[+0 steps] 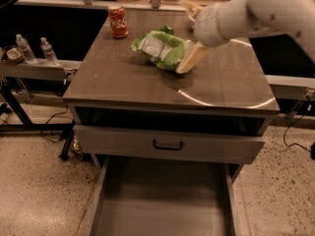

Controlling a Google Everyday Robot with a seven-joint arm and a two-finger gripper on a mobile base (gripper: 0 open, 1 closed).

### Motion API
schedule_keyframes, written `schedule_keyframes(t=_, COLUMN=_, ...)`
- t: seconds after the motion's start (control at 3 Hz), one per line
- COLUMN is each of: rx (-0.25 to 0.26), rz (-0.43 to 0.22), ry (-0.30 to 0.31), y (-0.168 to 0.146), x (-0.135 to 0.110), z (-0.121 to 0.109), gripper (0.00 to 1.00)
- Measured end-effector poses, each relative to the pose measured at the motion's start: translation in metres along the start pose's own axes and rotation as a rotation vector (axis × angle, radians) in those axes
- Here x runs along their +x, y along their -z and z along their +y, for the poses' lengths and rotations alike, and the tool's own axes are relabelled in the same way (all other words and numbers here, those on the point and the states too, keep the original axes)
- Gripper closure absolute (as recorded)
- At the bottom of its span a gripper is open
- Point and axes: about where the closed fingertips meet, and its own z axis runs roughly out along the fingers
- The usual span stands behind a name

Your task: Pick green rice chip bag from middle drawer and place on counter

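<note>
The green rice chip bag [161,48] lies on the counter [123,80], towards the back middle, with its white label panel up. My gripper [191,33] is at the bag's right edge, well above the counter. Its fingers are spread wide: the lower tan finger [193,58] is above the bag's right side, and the upper one sits behind it. The gripper is open and the bag rests on the counter by itself. The middle drawer [162,208] is pulled out at the bottom of the view and its flat floor is bare.
A red can [118,21] stands at the counter's back left. A grey drawer front with a dark handle [167,145] sits below the counter top. A narrow side shelf on the left holds water bottles [24,48]. Cables lie on the speckled floor.
</note>
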Motion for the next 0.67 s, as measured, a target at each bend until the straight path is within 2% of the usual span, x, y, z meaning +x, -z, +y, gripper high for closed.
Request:
schedule_keyframes(t=0.33, rx=0.078, rz=0.02, ry=-0.012, y=0.051, x=0.005, z=-0.019, gripper=0.0)
schedule_keyframes(t=0.67, rx=0.159, rz=0.071, ry=-0.015, y=0.101, x=0.011, z=-0.04, gripper=0.0)
